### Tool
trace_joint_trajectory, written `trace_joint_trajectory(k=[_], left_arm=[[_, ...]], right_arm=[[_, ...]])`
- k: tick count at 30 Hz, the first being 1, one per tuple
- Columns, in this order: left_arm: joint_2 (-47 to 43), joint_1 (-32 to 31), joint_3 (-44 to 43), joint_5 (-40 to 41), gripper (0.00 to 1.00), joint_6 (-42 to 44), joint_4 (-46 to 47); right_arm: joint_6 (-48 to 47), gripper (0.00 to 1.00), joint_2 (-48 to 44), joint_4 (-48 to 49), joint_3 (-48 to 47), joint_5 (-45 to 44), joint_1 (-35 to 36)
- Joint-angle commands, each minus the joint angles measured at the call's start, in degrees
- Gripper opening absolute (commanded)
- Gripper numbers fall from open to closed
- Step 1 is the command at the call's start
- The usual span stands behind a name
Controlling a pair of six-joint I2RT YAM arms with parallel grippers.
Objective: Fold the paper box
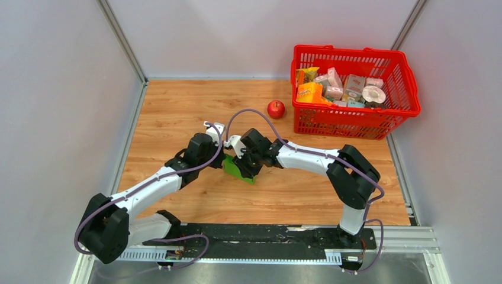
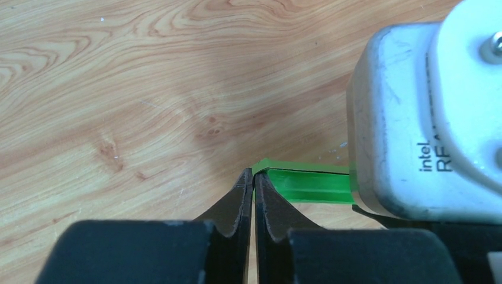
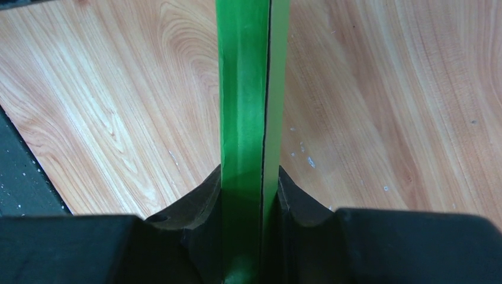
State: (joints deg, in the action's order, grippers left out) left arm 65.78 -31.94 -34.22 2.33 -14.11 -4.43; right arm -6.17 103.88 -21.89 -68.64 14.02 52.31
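Observation:
The paper box (image 1: pixel 238 170) is a bright green, open cardboard piece held just above the wooden table between both arms. My left gripper (image 1: pixel 224 157) meets it from the left. In the left wrist view that gripper (image 2: pixel 253 173) is shut empty beside a thin corner edge of the box (image 2: pixel 308 184), jaws touching. My right gripper (image 1: pixel 246 165) comes in from the right. In the right wrist view its fingers (image 3: pixel 250 173) are shut on the two green sides of the box (image 3: pixel 243 89), which stands on edge and runs straight away from the camera.
A red apple (image 1: pixel 276 109) lies on the table behind the grippers. A red basket (image 1: pixel 355 122) with several small packages stands at the back right. The right wrist's white camera housing (image 2: pixel 426 118) sits close beside the left fingers. Grey walls enclose the table.

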Motion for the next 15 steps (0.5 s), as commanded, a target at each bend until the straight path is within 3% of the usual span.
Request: trace_joint_trajectory(k=[1,3,6,10,15], left_arm=[[-2.67,0.74,1.79,2.86,0.14,0.14,-4.01],[-5.38,0.74,0.82,1.46,0.28,-0.65,-5.85],[-8.37,0.83,-0.32,2.41,0.38,-1.18,-6.73],[-8.39,1.88,-0.41,1.28,0.38,0.39,-4.89],[-6.89,2.41,-0.41,-6.10,0.32,1.36,-2.08]], right_arm=[[-1.65,0.09,1.15,-4.04,0.44,0.66,0.68],[-1.65,0.09,1.50,-4.21,0.26,0.66,0.60],[-1.65,0.10,1.51,-4.48,0.09,0.92,0.68],[-1.74,0.10,0.98,-4.39,0.35,1.71,0.60],[-1.82,0.10,0.36,-3.95,0.88,2.67,0.60]])
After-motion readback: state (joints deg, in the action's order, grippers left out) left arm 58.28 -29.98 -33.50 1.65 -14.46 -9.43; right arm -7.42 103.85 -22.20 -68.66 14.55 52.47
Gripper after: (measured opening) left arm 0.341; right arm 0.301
